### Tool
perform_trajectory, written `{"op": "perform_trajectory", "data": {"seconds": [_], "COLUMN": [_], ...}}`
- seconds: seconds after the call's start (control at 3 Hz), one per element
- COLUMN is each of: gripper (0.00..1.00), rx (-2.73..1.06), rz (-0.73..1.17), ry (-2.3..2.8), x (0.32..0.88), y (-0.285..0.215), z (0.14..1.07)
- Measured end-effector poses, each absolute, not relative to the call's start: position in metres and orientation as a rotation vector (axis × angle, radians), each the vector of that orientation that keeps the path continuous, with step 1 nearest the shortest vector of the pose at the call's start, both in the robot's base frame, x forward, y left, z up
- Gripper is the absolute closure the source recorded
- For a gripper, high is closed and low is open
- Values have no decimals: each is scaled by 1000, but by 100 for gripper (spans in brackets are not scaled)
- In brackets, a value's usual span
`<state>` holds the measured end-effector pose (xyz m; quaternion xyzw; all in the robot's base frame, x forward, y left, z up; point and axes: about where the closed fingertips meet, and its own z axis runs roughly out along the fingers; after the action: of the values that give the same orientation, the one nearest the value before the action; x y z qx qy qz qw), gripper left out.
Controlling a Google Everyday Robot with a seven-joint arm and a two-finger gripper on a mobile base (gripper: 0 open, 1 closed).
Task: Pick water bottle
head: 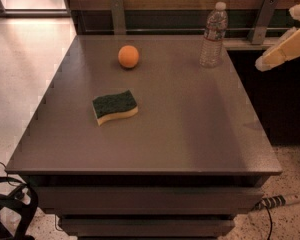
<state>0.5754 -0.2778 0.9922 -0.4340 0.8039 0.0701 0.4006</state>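
tool point(282, 53): beyond the counter's point(190, 129) right side, well apart from target; open and empty | water bottle point(213, 36): upright, far right corner | risk: light, tall bottle likely tips or skids off the edge if a sideways approach nudges it

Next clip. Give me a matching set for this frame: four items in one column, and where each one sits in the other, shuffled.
Things:
1. water bottle
2. orange ball
3. sponge
4. gripper

Places:
A. at the view's right edge, right of the bottle, past the table's side
B. upright near the far right corner of the table
C. lying left of the table's middle, green side up
D. on the far part of the table, left of the bottle

Pairs: 1-B, 2-D, 3-C, 4-A
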Motion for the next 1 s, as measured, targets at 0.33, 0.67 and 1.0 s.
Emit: {"op": "perform_trajectory", "data": {"seconds": [0.33, 0.67, 1.0], "gripper": [0, 0, 0], "rx": [-900, -901, -888], "rz": [222, 201, 228], "ry": [1927, 1925, 1906], "x": [600, 602, 613], "y": [-304, -303, -300], "z": [982, 989, 986]}}
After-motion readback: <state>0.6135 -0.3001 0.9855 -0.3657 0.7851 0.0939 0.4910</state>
